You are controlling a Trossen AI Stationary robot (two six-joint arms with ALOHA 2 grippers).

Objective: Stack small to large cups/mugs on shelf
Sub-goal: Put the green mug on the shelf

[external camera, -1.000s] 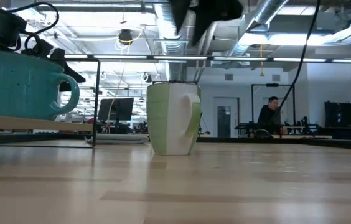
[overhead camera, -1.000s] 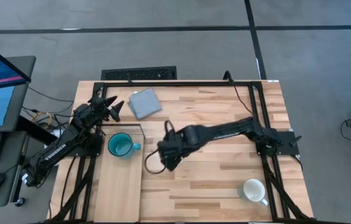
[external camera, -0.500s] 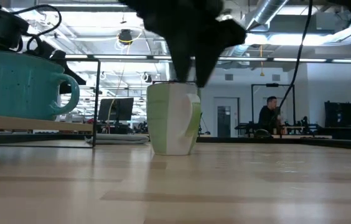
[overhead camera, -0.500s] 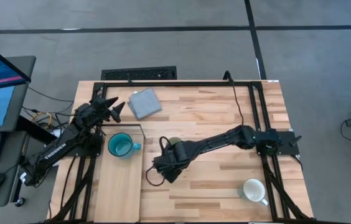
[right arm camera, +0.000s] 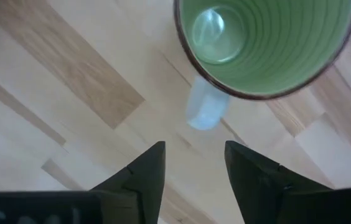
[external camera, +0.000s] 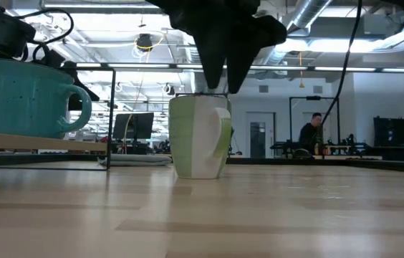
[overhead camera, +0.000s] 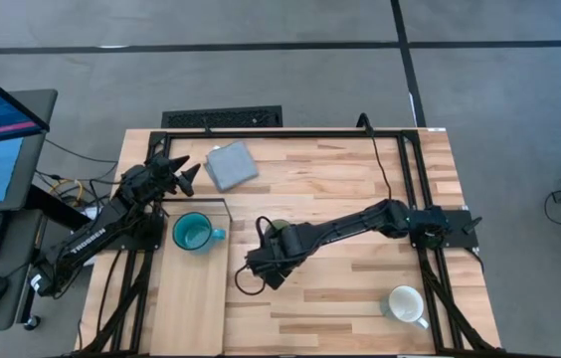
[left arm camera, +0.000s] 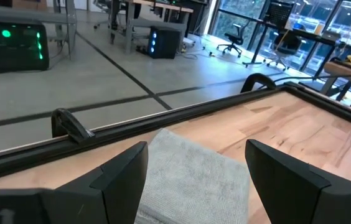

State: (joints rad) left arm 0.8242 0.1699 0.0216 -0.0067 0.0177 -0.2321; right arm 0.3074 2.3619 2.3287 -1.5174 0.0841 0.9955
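The light green mug [overhead camera: 279, 230] stands upright on the tabletop; the low view shows the green mug [external camera: 196, 136] with its handle [external camera: 222, 136] facing the near side. My right gripper [overhead camera: 267, 263] hovers open just above that handle side; in its wrist view the mug's mouth [right arm camera: 266, 43] and handle [right arm camera: 205, 109] lie ahead of the gripper [right arm camera: 191, 169]. The teal mug [overhead camera: 193, 233] stands on the far end of the pale shelf [overhead camera: 191, 298]. The white mug [overhead camera: 405, 304] sits near the table's near right corner. My left gripper [overhead camera: 185, 169] waits open by the far left.
A grey-blue square pad [overhead camera: 231, 164] lies near the table's far edge, right in front of the left gripper [left arm camera: 194, 183]. A dark metal frame [overhead camera: 290, 133] runs along the table's far side. Bare planks [overhead camera: 360, 288] stretch between the green and white mugs.
My right gripper has come down from well above the green mug until its fingertips hang at about rim height, shifting slightly toward the near edge so the mug's rim shows beside it. The mugs have stayed where they were.
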